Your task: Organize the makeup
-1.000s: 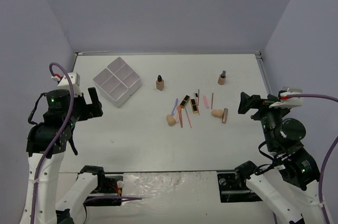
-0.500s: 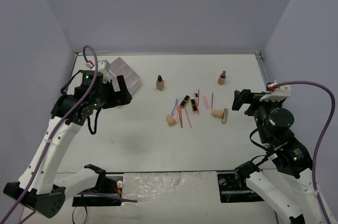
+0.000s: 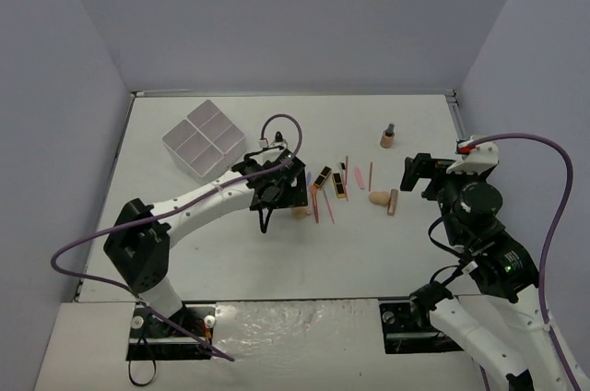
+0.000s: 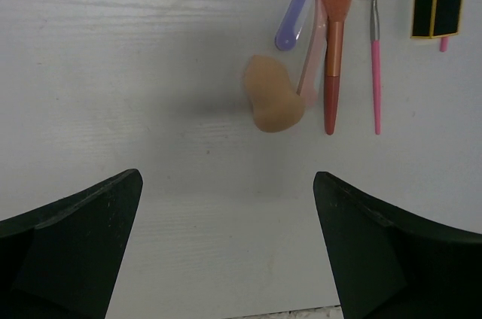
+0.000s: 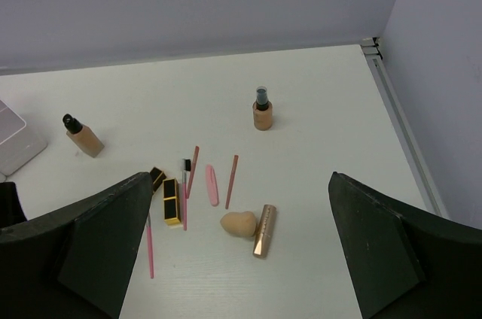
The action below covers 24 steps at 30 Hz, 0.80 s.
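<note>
The left gripper [image 4: 227,177], jaws wide, hangs over a beige sponge [image 4: 273,103] at the near left of the scattered makeup. The right gripper [image 5: 239,180], also wide and empty, sits right of a second sponge [image 5: 239,223]. Farther lie lipstick tubes [image 5: 171,200] and thin sticks [image 5: 232,171]. Farthest stand a right bottle [image 5: 262,110], a left bottle [image 5: 83,135] and, far left, the white box [image 3: 205,140].
</note>
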### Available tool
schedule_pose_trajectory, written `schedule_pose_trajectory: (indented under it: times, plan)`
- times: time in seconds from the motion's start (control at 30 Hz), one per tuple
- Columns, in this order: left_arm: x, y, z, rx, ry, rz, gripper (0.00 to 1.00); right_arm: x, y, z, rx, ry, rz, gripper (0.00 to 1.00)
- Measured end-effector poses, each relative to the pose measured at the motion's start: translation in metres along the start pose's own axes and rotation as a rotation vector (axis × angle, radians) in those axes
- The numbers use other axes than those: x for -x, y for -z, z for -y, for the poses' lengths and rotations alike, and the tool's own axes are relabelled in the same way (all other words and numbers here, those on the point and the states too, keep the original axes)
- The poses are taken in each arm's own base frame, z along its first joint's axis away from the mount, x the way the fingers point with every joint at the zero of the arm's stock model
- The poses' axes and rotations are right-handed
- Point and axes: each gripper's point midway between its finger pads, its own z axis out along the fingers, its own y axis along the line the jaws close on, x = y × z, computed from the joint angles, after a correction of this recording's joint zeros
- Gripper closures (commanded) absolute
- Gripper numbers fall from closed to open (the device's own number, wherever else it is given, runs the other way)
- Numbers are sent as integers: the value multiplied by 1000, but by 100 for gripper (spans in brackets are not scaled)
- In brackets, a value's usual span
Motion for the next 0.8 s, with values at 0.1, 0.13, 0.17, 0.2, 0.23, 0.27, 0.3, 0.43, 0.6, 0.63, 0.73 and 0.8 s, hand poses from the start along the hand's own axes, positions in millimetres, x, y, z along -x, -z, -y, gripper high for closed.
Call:
schedule_pose_trajectory:
  times: [0.1, 0.13, 0.17, 0.2, 0.23, 0.27, 0.3, 0.43, 0.6, 0.63, 0.73, 0.8]
  plan:
    - [-12, -22, 4, 33, 20, -28, 15, -5, 0, 2, -6, 4, -6, 0]
    - [-13, -27, 6, 39, 31, -30, 17, -7, 1, 2, -7, 5, -7, 0]
    - [-14, -32, 7, 40, 41, -31, 19, -8, 1, 3, -8, 6, -8, 0]
    - [-15, -36, 8, 41, 50, -32, 21, -10, 1, 3, -8, 7, -9, 0]
    - [-15, -38, 9, 42, 57, -32, 22, -10, 2, 2, -5, 9, -8, 0]
    - [-16, -41, 10, 44, 64, -33, 24, -11, 2, 2, -2, 11, -8, 0]
    - [-16, -45, 12, 46, 70, -35, 25, -11, 2, 2, -1, 13, -7, 0]
    - [-19, -59, 17, 52, 89, -41, 33, -13, 4, 3, 1, 27, -6, 0]
    - [-25, -74, 20, 69, 107, -58, 45, -14, 6, 3, 6, 33, -1, 0]
    - [-26, -77, 20, 72, 111, -61, 49, -14, 6, 3, 6, 35, 2, 0]
    - [-26, -81, 23, 69, 131, -59, 58, -16, 8, 5, 4, 42, 5, 0]
    - [-25, -82, 25, 61, 143, -52, 66, -18, 10, 6, 5, 49, 7, 0]
